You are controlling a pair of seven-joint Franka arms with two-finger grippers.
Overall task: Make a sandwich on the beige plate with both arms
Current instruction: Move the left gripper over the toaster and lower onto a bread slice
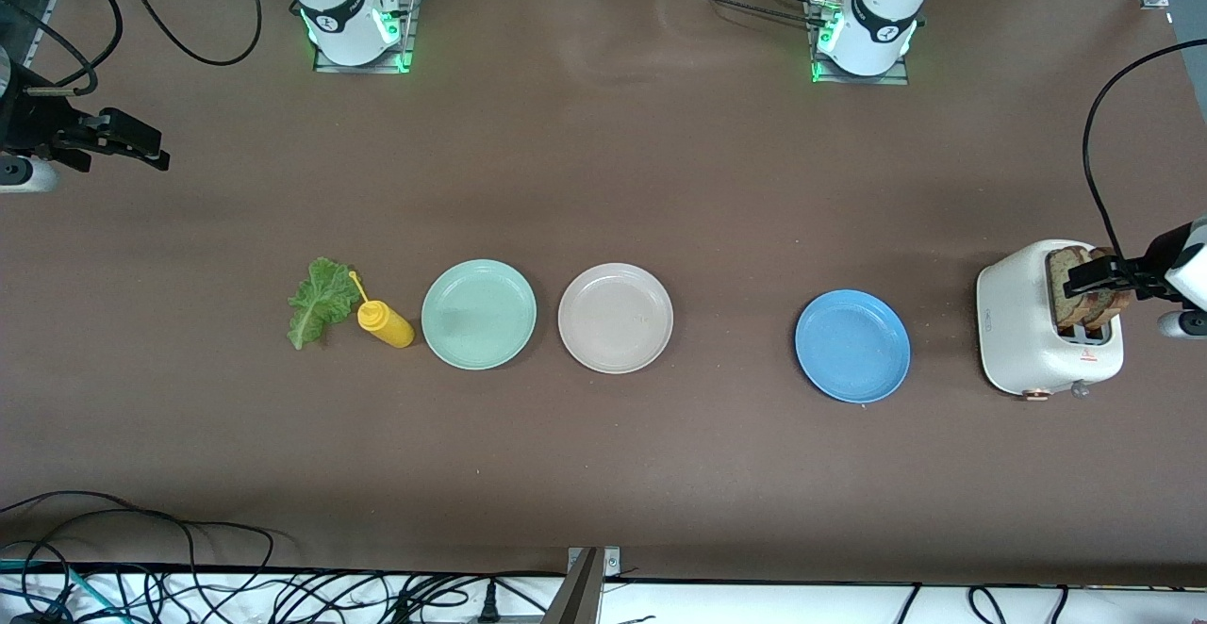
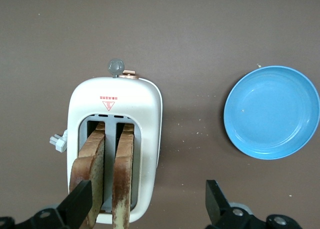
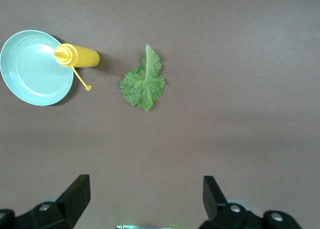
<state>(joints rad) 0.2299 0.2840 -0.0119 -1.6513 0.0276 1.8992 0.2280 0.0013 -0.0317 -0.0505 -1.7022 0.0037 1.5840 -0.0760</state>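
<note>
Left gripper is hanging right over the toaster with its fingers spread wide, nothing in them. From the left wrist view one finger sits over the outer toast slice and the other is way out past the toaster wall, so the other slice plus a chunk of toaster are inside the gap. That's my worry: if it drops straight down and squeezes it'll catch the second slice or the casing too. I'd shift it sideways so the fingers bracket one slice only, come down on the crust sticking out of the slot, pinch gently (toast crumbles) and pull straight up so it doesn't snag the slot.

Beige plate is bare, mid-table, between the mint plate and the blue plate, so nothing's built yet. The toaster stands at the left arm's end, just past the blue plate, so it's a fair carry over the blue one to reach the beige one. Easy to drop it on the wrong plate, I reckon.

Lettuce lies flat at the right arm's end, a few cm clear of the yellow bottle, which stands upright next to the mint plate. Right gripper is wide open and empty too, up over bare table near that end, waiting.
</note>
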